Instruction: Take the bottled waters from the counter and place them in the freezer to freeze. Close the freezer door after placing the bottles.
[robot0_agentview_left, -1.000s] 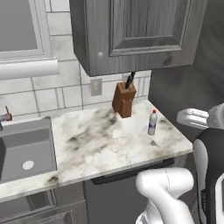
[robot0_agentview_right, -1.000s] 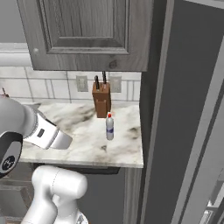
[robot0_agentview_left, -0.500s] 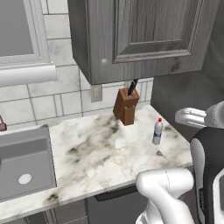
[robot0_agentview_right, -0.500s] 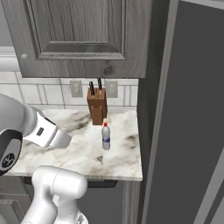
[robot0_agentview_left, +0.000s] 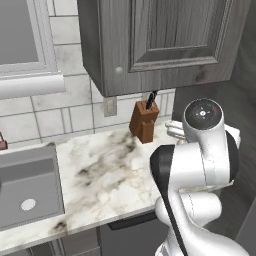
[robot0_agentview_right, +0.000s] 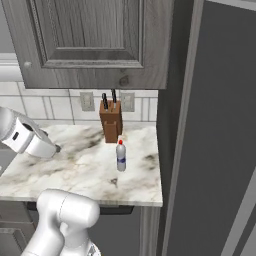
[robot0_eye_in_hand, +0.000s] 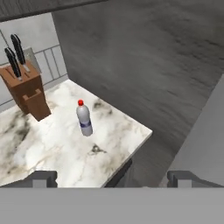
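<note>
Both base views look forward and down over the worktop (robot0_agentview_left: 105, 175) (robot0_agentview_right: 85, 170) from left and right, sharing the knife block (robot0_agentview_left: 144, 122) (robot0_agentview_right: 111, 124). The hand view looks down from nearer, block (robot0_eye_in_hand: 26, 91) at ten o'clock.

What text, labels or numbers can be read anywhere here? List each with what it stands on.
None can be read.
The red-capped water bottle on the counter carries a blue label band, too small and blurred to make out any words.
The knife block and the wall cabinet are plain, with no lettering.
</note>
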